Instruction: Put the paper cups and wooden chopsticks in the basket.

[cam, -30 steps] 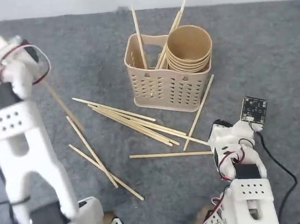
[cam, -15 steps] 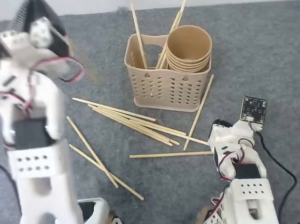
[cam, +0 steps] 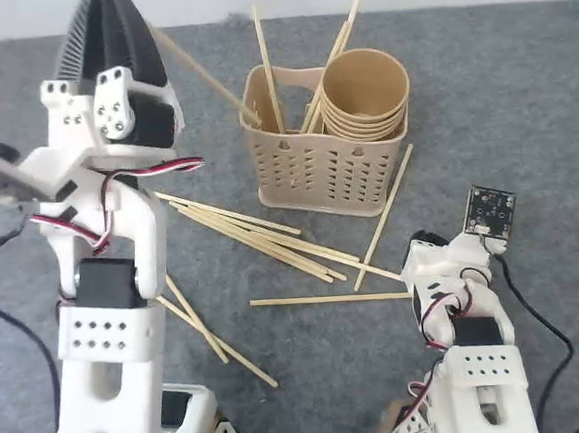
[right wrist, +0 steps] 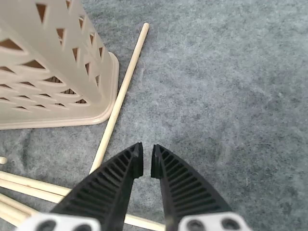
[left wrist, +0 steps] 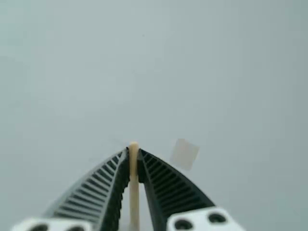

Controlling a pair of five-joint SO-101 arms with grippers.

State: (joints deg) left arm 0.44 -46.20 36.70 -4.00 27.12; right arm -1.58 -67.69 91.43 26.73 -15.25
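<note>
Now we are holding one chopstick [cam: 203, 75] up beside the basket [cam: 316, 169].
Our left pincer [left wrist: 133, 153] is clamping that stick, whose far end is reaching the basket's rim. Our right pincer [right wrist: 147, 161] is resting drawn together on nothing, low over the bench [cam: 522, 108] near the basket's corner. Paper cups [cam: 365, 90] are sitting stacked inside the basket, and loose chopsticks [cam: 261, 239] are lying fanned in front of it.

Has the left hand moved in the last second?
Yes. The left hand has swung from the table's left edge up and toward the basket; its chopstick now ends by the basket's rim.
</note>
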